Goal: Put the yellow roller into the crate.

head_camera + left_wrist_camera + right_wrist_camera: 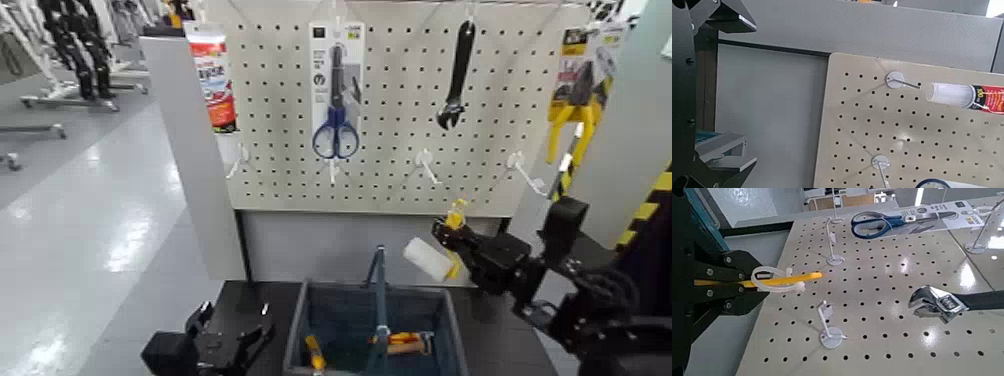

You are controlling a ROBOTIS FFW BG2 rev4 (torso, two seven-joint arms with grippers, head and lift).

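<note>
My right gripper (453,241) is shut on the yellow roller (430,259). It holds the roller in the air just right of and above the crate (300,330), in front of the pegboard's lower edge. The white sleeve points toward the crate and the yellow handle end (456,214) sticks up. In the right wrist view the black fingers (727,266) clamp the yellow handle (797,278), which carries a white loop. The crate is dark blue-grey with an upright handle bar (380,290). My left gripper (235,325) rests open and empty left of the crate; its fingers (731,17) stand apart.
The pegboard (400,130) holds blue-handled scissors (335,120), a black wrench (457,75), a tube (213,80) and packed yellow-handled pliers (580,95). Orange-handled tools (405,343) lie in the crate. Bare hooks (428,165) stick out of the board.
</note>
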